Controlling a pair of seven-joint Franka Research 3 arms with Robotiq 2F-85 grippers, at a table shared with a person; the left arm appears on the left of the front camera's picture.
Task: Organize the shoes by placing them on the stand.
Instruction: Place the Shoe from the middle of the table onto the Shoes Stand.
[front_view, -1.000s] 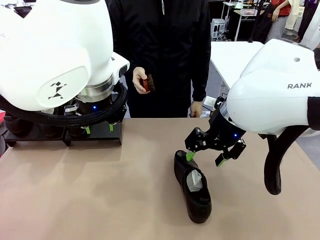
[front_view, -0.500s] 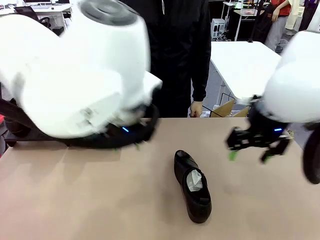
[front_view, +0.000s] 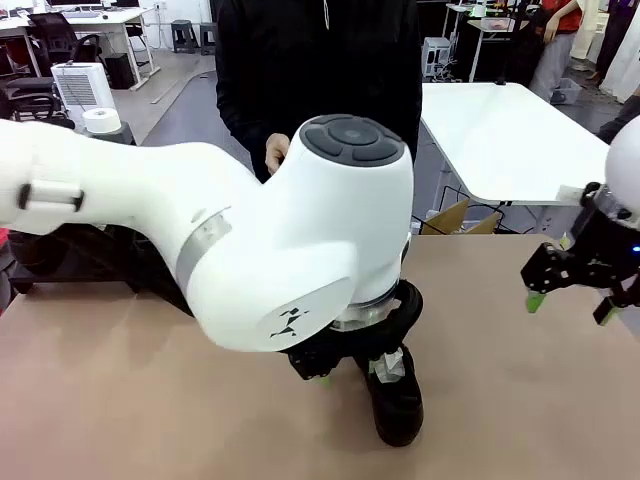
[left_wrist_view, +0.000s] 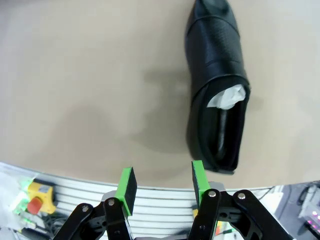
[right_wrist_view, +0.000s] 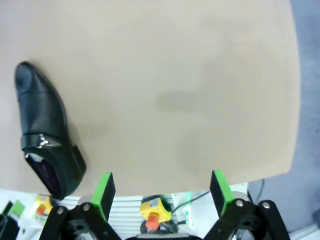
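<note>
Left pincer: you see its green pads part-spread with bare gap between them at the bottom centre of the left wrist view, pinching nothing. In the front view its big white arm covers the middle of the frame.
Right pincer: spread wide and empty at the bottom of the right wrist view; in the front view it hangs at the right edge, above the tabletop.
Shoe: one black shoe lies on the tabletop, upper right of the left wrist view, white paper stuffed inside; lower centre of the front view, half hidden under the left arm.
Stand: dark, left edge of the front view, mostly hidden.
Person: stands top centre, in black.
</note>
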